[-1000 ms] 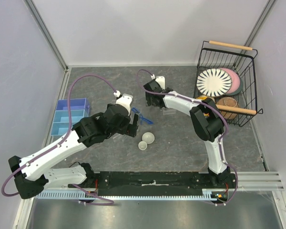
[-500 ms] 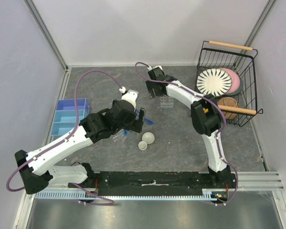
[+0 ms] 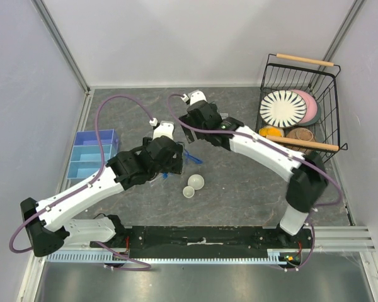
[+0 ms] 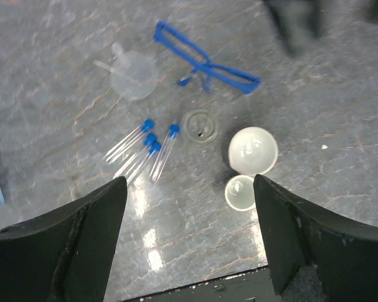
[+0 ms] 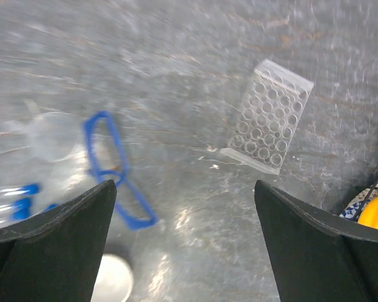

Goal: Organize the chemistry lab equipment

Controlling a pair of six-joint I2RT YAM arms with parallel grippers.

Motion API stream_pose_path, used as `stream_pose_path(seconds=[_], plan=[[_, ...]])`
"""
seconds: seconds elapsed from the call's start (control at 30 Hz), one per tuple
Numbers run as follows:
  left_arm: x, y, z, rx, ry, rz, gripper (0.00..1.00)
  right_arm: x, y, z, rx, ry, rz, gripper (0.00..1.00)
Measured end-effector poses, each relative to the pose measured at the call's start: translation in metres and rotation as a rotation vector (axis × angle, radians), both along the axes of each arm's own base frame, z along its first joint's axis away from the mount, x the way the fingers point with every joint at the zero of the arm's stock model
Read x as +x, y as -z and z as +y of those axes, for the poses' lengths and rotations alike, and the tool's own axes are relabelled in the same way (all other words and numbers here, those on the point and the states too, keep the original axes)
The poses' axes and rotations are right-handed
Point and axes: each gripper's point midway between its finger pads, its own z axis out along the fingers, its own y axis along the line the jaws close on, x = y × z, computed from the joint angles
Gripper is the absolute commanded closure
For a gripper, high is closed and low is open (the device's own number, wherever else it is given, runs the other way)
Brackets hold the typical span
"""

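Observation:
In the left wrist view several blue-capped tubes (image 4: 145, 148) lie loose on the table. Blue-framed safety glasses (image 4: 205, 66) lie beyond them, and two white round dishes (image 4: 252, 151) (image 4: 240, 192) sit to the right. My left gripper (image 4: 189, 242) hangs open and empty above them. In the right wrist view the clear tube rack (image 5: 268, 116) lies flat at the upper right, with the glasses (image 5: 113, 167) on the left. My right gripper (image 5: 186, 248) is open and empty above the table. In the top view the dishes (image 3: 196, 182) and glasses (image 3: 192, 157) show; the rack is hidden under the right arm.
A clear funnel (image 4: 133, 74) and a small clear round lid (image 4: 200, 124) lie near the tubes. A blue compartment tray (image 3: 91, 154) stands at the left wall. A black wire basket (image 3: 265, 82) with plates and bowls stands at the back right.
The right arm has swung left and forward, stretching out over the rack. The left gripper barely moved over the tubes and dishes.

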Motion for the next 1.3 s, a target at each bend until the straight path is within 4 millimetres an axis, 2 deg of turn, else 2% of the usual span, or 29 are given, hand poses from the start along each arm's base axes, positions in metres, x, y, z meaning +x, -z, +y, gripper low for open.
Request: stream_pose_path(seconds=[0.07,0.17,0.23,0.3,0.4,0.5,0.57,0.67,1.0,1.13,1.3], plan=[[-0.001,0.009,0.010,0.004,-0.061,0.026,0.15,-0.026,-0.036,0.014,0.066,-0.053,-0.061,0.02],[-0.005,0.032,0.026,0.019,-0.137,0.078,0.15,-0.052,-0.077,0.014,0.142,-0.086,-0.127,0.02],[-0.011,0.051,0.035,0.035,-0.166,0.116,0.15,-0.063,-0.094,0.007,0.175,-0.086,-0.156,0.02],[-0.019,0.069,0.041,0.055,-0.171,0.156,0.15,-0.072,-0.103,0.003,0.196,-0.090,-0.169,0.02],[-0.033,0.098,0.050,0.095,-0.173,0.225,0.15,-0.088,-0.106,-0.001,0.207,-0.109,-0.168,0.02],[-0.040,0.116,0.054,0.127,-0.188,0.270,0.16,-0.103,-0.104,-0.002,0.207,-0.136,-0.156,0.02],[-0.042,0.126,0.054,0.139,-0.196,0.292,0.21,-0.111,-0.104,-0.001,0.215,-0.157,-0.152,0.02],[-0.044,0.135,0.054,0.141,-0.197,0.308,0.25,-0.119,-0.104,-0.002,0.223,-0.177,-0.145,0.02],[-0.044,0.166,0.040,0.139,-0.176,0.359,0.27,-0.125,-0.087,-0.006,0.197,-0.189,-0.115,0.02],[-0.038,0.177,0.038,0.149,-0.197,0.374,0.30,-0.127,-0.082,-0.008,0.192,-0.192,-0.108,0.02],[-0.023,0.181,0.037,0.097,-0.237,0.374,0.32,-0.129,-0.076,-0.011,0.183,-0.193,-0.100,0.02]])
